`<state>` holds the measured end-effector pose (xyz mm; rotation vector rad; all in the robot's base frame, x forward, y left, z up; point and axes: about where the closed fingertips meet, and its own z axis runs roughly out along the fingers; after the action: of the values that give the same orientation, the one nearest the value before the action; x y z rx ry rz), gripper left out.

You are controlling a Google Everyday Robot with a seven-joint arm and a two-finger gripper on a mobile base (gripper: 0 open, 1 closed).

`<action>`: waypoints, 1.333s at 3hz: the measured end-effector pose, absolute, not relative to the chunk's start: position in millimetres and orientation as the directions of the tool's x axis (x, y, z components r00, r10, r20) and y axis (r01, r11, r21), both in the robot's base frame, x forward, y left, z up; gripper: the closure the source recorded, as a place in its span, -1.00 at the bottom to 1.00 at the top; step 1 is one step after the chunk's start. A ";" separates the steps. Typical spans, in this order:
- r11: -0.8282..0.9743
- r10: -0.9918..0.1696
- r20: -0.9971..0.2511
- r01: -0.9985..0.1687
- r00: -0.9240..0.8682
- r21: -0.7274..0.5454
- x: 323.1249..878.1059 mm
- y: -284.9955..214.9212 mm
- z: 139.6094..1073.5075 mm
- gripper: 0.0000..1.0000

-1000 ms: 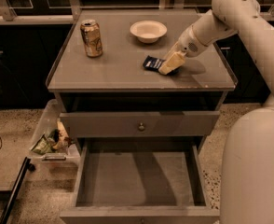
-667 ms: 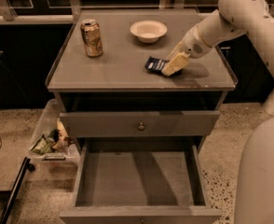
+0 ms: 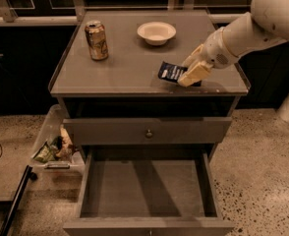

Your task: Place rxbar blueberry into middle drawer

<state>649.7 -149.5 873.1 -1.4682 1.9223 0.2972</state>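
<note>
The rxbar blueberry (image 3: pixel 170 72), a dark navy bar with pale lettering, is tilted at the right front of the grey cabinet top (image 3: pixel 125 70). My gripper (image 3: pixel 187 75) comes in from the right and is shut on the bar's right end, holding it just above the top. The middle drawer (image 3: pixel 84 188) stands pulled open below, with a bare grey floor. It lies lower and nearer the front than the bar.
A tan drink can (image 3: pixel 96 41) stands at the back left of the top. A white bowl (image 3: pixel 156 32) sits at the back centre. A shut drawer front with a small knob (image 3: pixel 148 132) is above the open drawer. A bin of wrappers (image 3: pixel 53 149) sits on the floor to the left.
The gripper and the bar have shifted slightly right and toward the front edge, and the bar now sits tilted in the fingers. Can, bowl and drawer have not moved.
</note>
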 end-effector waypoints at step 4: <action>0.351 -0.742 -0.656 -0.913 -0.137 -0.206 526.8 -178.8 740.6 1.00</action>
<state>526.8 -178.8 740.6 -1.4416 1.9282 0.3177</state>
